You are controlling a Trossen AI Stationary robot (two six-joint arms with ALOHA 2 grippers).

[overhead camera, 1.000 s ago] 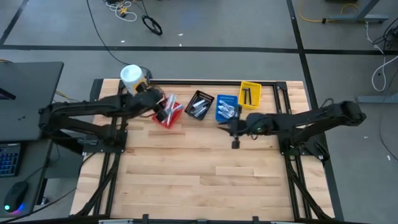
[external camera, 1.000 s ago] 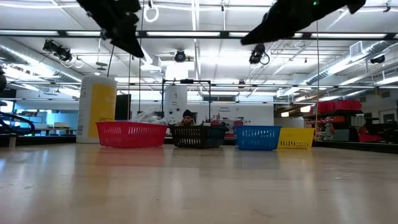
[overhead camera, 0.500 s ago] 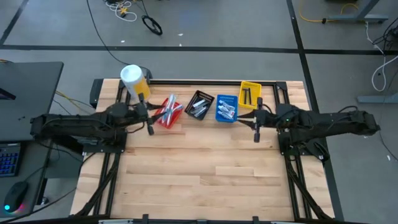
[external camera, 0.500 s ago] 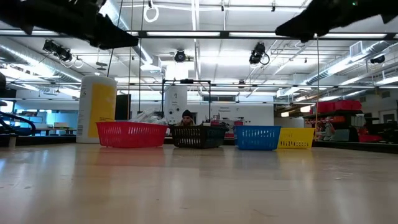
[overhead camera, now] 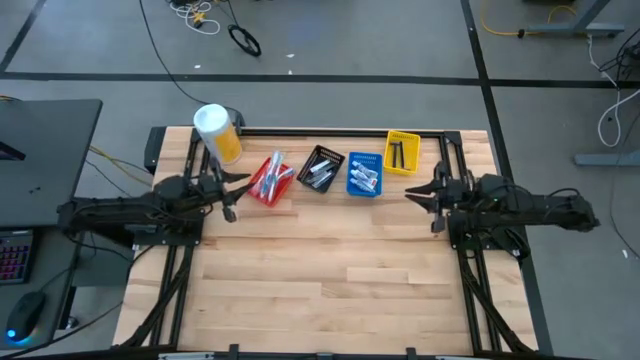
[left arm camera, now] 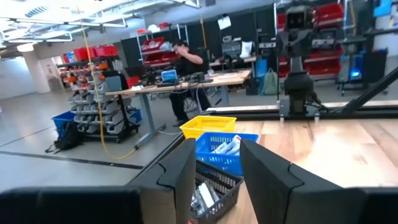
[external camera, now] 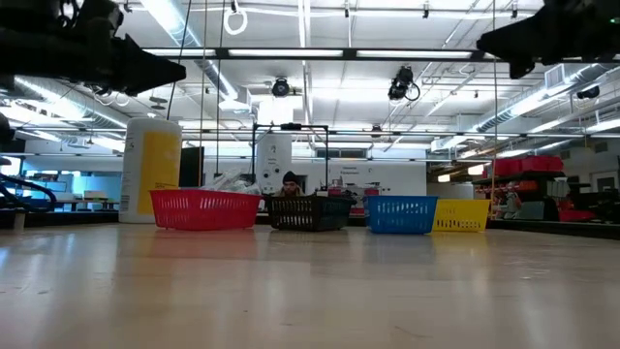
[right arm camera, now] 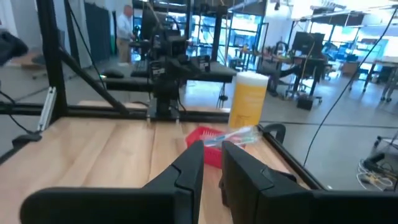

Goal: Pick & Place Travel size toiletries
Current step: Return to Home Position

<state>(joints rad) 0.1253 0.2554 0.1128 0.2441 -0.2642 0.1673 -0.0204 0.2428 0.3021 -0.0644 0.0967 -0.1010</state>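
Observation:
The travel size toiletries lie sorted in four small bins along the table's far edge: toothbrushes in the red bin [overhead camera: 268, 181], small items in the black bin [overhead camera: 321, 168], white tubes in the blue bin [overhead camera: 364, 173] and dark razors in the yellow bin [overhead camera: 402, 152]. My left gripper [overhead camera: 238, 188] hovers level just left of the red bin, open, with nothing between its fingers [left arm camera: 180, 177]. My right gripper [overhead camera: 414, 193] hovers level right of the blue bin. It is open by a narrow gap [right arm camera: 212, 152] and also holds nothing.
A big yellow canister with a white lid [overhead camera: 216, 131] stands at the far left corner, behind the red bin. The wooden table [overhead camera: 320, 270] stretches bare toward its near edge. In the room beyond, a person sits at a desk [left arm camera: 186, 59].
Both arms have drawn back from the bins. My left gripper left the spot over the red bin, moved back toward the table's left edge, and tipped from pointing down to level. My right gripper went from beside the blue bin toward the right edge. No bin or item has moved.

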